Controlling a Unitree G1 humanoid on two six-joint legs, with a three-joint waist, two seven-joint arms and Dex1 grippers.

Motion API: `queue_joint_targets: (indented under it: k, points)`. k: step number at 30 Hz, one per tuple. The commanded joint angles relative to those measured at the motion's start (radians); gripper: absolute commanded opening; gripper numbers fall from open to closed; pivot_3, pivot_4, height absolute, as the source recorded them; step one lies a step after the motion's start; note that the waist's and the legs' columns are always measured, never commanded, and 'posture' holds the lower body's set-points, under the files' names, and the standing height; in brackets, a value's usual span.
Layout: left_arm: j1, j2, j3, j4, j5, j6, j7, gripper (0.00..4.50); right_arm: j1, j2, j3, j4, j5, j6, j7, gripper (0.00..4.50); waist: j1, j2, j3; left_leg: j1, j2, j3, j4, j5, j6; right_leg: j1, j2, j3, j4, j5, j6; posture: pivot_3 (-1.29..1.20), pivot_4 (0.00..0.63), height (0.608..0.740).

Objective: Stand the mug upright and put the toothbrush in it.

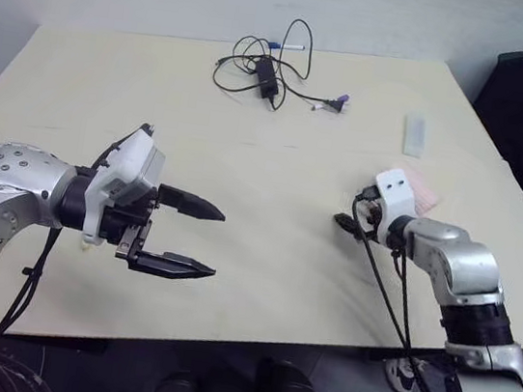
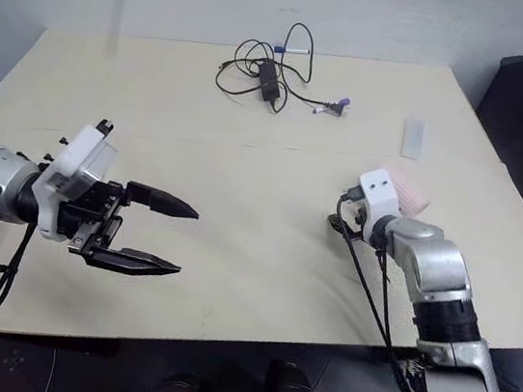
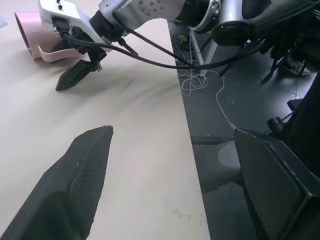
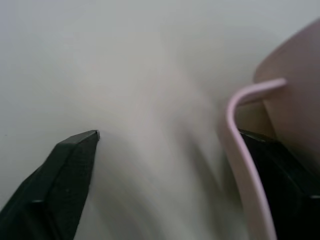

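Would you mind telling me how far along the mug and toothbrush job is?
Nothing looks finished. The mug lies on its side on the table. In hand: the right gripper sits open beside its handle. Left: standing it upright, then putting the toothbrush in.

Smooth matt pink mug (image 3: 27, 25)

Mug (image 1: 425, 192) mostly behind right gripper (image 1: 354, 219)

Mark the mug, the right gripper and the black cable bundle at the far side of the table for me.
mug (image 3: 26, 26), left wrist view, on its pink side wall.
right gripper (image 4: 180, 165), right wrist view, midway between its fingertips.
black cable bundle (image 1: 265, 72), left eye view, on its black block.
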Motion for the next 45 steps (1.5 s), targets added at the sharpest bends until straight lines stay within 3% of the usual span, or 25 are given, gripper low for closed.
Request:
queue_joint_targets:
  k: [1, 9, 12, 15, 22, 27, 30, 34, 35, 39, 45]
  points:
    - [-0.005, -0.009, 0.017, -0.010, 0.007, -0.023, 0.008, 4.10, 0.003, -0.014, 0.034, 0.026, -0.015, 0.000, 0.073, 2.99, 0.000, 0.000, 0.000, 0.000, 0.000, 0.000, 0.000, 0.000, 0.000, 0.000, 0.000, 0.000, 0.000, 0.000, 0.000, 0.00, 0.150, 0.740]
    - [0.009, -0.011, 0.033, -0.022, -0.006, -0.018, 0.021, 4.10, 0.009, -0.010, 0.002, 0.027, -0.017, 0.015, 0.110, 0.43, 0.003, -0.001, 0.000, 0.000, 0.000, 0.000, 0.000, 0.000, 0.000, 0.000, -0.001, 0.000, 0.000, 0.000, 0.000, 0.00, 0.150, 0.740]
    - [0.021, -0.013, 0.042, -0.021, -0.002, -0.023, 0.030, 4.10, 0.007, 0.011, -0.031, 0.017, 0.003, -0.016, 0.118, 0.35, 0.003, -0.001, 0.000, 0.000, 0.000, 0.000, 0.000, 0.000, 0.000, 0.001, -0.001, 0.000, 0.000, 0.000, 0.000, 0.00, 0.150, 0.740]
    - [0.057, -0.023, 0.079, -0.015, 0.011, -0.025, 0.078, 4.10, 0.001, 0.100, -0.098, -0.052, 0.085, -0.107, 0.145, 0.35, -0.001, -0.001, 0.000, 0.000, 0.001, 0.000, 0.000, 0.000, 0.000, 0.000, -0.001, 0.000, 0.000, 0.000, 0.000, 0.00, 0.150, 0.740]
    - [0.217, -0.042, 0.305, -0.043, -0.019, 0.036, 0.249, 4.10, -0.069, 0.468, -0.129, 0.016, 0.169, -0.269, 0.082, 0.35, -0.018, -0.001, 0.000, -0.004, 0.005, 0.000, 0.000, 0.001, -0.005, -0.008, 0.000, 0.004, 0.006, 0.001, -0.003, 0.00, 0.150, 0.740]
    - [0.292, -0.010, 0.405, -0.073, -0.041, 0.068, 0.257, 4.10, -0.081, 0.621, -0.098, 0.100, 0.209, -0.362, 0.160, 0.35, -0.007, -0.001, 0.000, -0.010, 0.004, -0.002, 0.000, 0.000, -0.004, -0.011, -0.001, 0.001, 0.004, 0.001, -0.003, 0.00, 0.150, 0.740]
    - [0.290, 0.004, 0.411, -0.085, -0.049, 0.074, 0.269, 4.10, -0.059, 0.670, -0.072, 0.143, 0.236, -0.380, 0.256, 0.35, -0.005, -0.001, 0.000, -0.010, 0.003, -0.002, 0.000, 0.000, -0.002, -0.011, -0.001, 0.002, 0.003, 0.002, -0.001, 0.00, 0.150, 0.740]
    - [0.285, 0.013, 0.387, -0.105, -0.049, 0.071, 0.273, 4.10, -0.003, 0.656, -0.046, 0.154, 0.250, -0.332, 0.328, 0.35, -0.001, -0.001, 0.000, -0.011, 0.003, -0.002, 0.000, 0.000, -0.002, -0.011, -0.001, 0.002, 0.003, 0.002, -0.002, 0.00, 0.150, 0.740]
    - [0.285, 0.013, 0.383, -0.110, -0.051, 0.071, 0.275, 4.10, 0.010, 0.649, -0.047, 0.148, 0.252, -0.315, 0.327, 1.08, 0.000, -0.001, 0.000, -0.010, 0.003, -0.002, 0.000, 0.000, -0.002, -0.011, -0.001, 0.002, 0.003, 0.002, -0.002, 0.00, 0.150, 0.740]
    - [0.267, 0.011, 0.356, -0.113, -0.063, 0.070, 0.284, 4.10, 0.066, 0.627, -0.095, 0.037, 0.323, -0.231, 0.297, 2.29, 0.000, -0.001, 0.000, -0.010, 0.003, -0.002, 0.000, 0.000, -0.002, -0.011, -0.002, 0.002, 0.004, 0.002, -0.002, 0.00, 0.150, 0.740]
    - [0.219, 0.017, 0.307, -0.092, -0.078, 0.068, 0.274, 4.10, 0.142, 0.550, -0.068, -0.160, 0.341, -0.168, 0.279, 4.38, -0.003, -0.001, 0.000, -0.009, 0.004, -0.001, 0.000, 0.000, -0.004, -0.011, 0.000, 0.003, 0.005, 0.002, -0.002, 0.00, 0.150, 0.740]
